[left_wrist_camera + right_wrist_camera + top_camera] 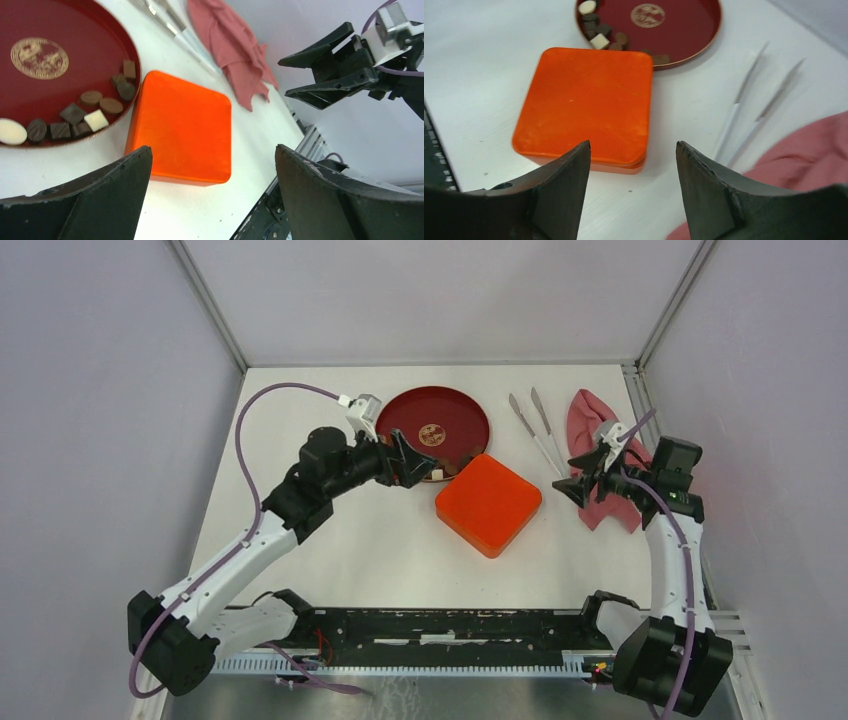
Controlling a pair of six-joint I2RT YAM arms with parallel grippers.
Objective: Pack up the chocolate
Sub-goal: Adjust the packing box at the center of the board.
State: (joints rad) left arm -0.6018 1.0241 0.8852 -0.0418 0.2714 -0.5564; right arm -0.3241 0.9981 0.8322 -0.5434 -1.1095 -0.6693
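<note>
A white table [380, 550] carries everything, and a square orange box [488, 504] with rounded corners lies flat on it with its lid on. In the overhead view, the left gripper [212, 149] hangs to the left of the box, at the near edge of the plate, with its jaws spread wide and nothing between them. The right gripper [632, 144] is on the other side of the box, pointing toward it, its jaws also wide apart and empty. A round red plate [460, 420] with a gold emblem in the middle sits just behind the box, its rim nearly touching the box's far corner. A crumpled pink cloth [590, 415] lies well to the right of the box. Two slim knives with white handles rest between the box and the cloth. The chocolate [111, 105] is on the plate, gathered along the rim nearest the box: mostly dark brown pieces, with one round and one square white piece.
</note>
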